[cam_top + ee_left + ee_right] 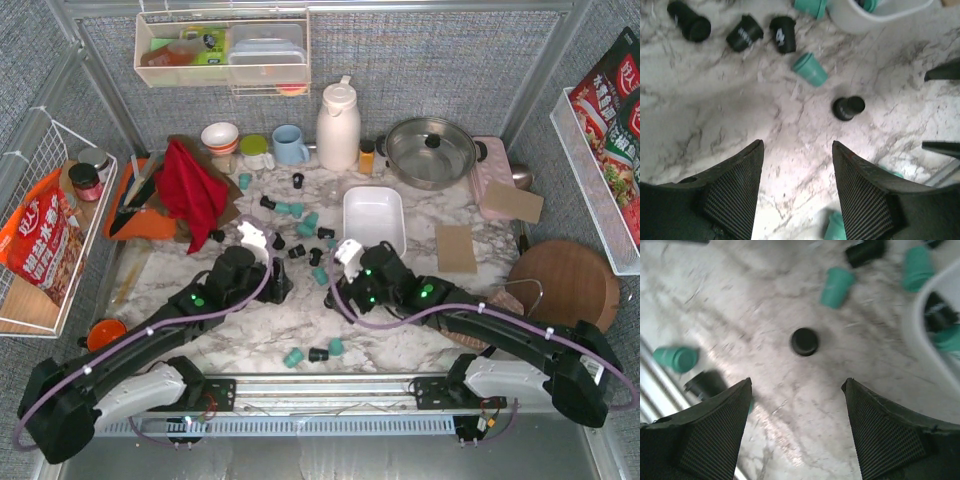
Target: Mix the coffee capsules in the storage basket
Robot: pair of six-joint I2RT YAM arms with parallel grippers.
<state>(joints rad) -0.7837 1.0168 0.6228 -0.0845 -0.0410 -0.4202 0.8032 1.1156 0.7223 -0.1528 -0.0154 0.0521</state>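
Both the left claw (796, 146) and right claw (796, 382) hang open, empty, above the counter (270, 332); capsules (293, 357) lie scattered beside the basket (373, 190).

Mock kitchen built inside a robot test cell. Kitchen cues: marble-pattern surface (250, 330), white thermos jug (338, 125), lidded steel pan (431, 152), blue mug (290, 145), bowl (220, 136), red cloth (190, 190), scattered coffee capsules (293, 357), snack bags (45, 240) in wire racks (60, 125). Cell cues: grey fabric walls (440, 60), metal frame (400, 8), two robot arms (140, 365).

coffee capsules (293, 357): teal and black, mostly scattered on tabletop, few inside basket | storage basket (375, 212): white, upright
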